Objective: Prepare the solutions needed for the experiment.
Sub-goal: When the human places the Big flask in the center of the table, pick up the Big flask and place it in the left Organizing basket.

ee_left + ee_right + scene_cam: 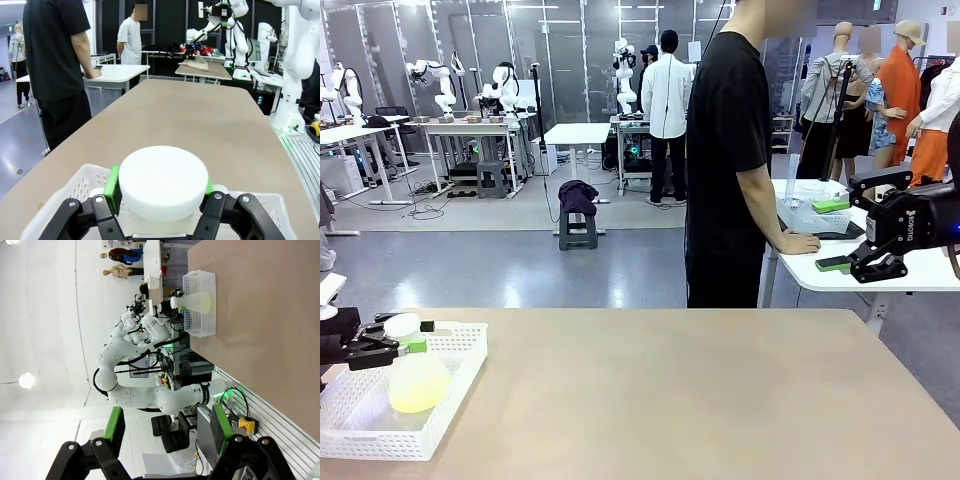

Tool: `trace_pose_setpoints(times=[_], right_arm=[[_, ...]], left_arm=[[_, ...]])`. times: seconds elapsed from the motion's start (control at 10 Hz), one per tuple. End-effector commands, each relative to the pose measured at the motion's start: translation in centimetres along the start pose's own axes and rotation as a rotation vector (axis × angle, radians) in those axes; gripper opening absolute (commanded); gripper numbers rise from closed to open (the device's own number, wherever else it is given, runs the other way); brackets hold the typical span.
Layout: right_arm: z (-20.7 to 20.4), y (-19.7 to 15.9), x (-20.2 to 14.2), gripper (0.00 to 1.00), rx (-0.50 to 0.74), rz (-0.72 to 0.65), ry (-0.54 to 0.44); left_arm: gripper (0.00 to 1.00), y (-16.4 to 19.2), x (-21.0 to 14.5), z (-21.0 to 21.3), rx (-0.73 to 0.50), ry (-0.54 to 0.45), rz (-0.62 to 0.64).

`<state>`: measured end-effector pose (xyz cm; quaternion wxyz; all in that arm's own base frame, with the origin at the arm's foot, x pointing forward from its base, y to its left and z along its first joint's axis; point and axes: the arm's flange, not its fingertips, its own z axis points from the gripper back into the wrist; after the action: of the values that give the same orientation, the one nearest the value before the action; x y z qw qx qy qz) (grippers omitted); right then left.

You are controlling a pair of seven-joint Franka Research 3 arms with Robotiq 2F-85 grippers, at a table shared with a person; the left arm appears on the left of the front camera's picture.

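A translucent plastic flask (417,380) holding a little pale yellow-green solution stands in the white basket (455,395) at the table's left end. My left gripper (405,340) is shut on the flask at its white round cap (163,182), with a green pad (112,188) pressed on each side. The liquid is hidden below the cap in the left wrist view. My right gripper (832,235) hangs open in the air off the table's right side, nothing between its fingers (116,426). From there the flask (198,301) and basket (201,327) look far off.
The tan table (670,390) stretches bare from the basket to the right edge. A person in black (725,160) stands past the far edge, one hand resting on a white side table (910,270). The basket rim (85,182) surrounds the flask.
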<state>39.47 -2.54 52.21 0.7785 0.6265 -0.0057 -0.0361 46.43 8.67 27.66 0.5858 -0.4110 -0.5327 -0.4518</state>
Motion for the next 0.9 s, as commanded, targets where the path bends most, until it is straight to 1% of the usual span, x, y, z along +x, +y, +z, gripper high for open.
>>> trace_pose_setpoints(times=[0.0, 0.8], right_arm=[[-0.06, 0.19, -0.1, 0.87, 0.015, 0.01, -0.001], [-0.06, 0.19, -0.1, 0.87, 0.015, 0.01, -0.001]], left_arm=[[0.71, -0.05, 0.09, -0.1, -0.005, -0.007, -0.005], [0.71, -0.05, 0.09, -0.1, -0.005, -0.007, -0.005]])
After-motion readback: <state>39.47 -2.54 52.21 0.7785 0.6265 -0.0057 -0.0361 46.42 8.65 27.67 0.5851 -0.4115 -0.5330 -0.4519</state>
